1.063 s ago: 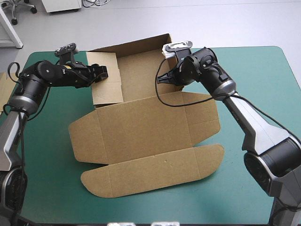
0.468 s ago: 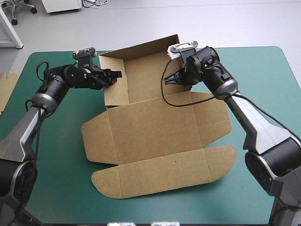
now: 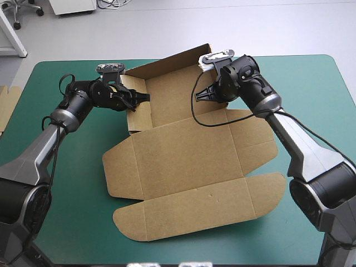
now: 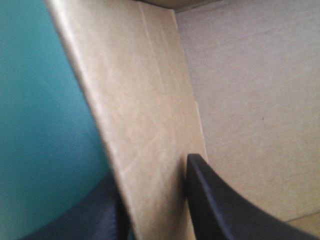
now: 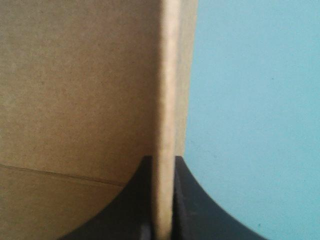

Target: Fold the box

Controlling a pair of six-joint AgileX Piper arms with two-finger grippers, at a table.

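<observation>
Teal-green table (image 3: 67, 183) carries the brown box (image 3: 189, 161) at centre, its far walls raised toward twelve o'clock. Left gripper (image 3: 143, 97) at ten and right gripper (image 3: 200, 95) at one each pinch a side wall; the near flaps lie flat, not yet folded.

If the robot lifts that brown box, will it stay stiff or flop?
Probably fairly stiff: two walls of the box stand up while pinched. It likely bends at its creases, as the front flaps lie flat. It seems light: the board in the right gripper looks thin.
</observation>
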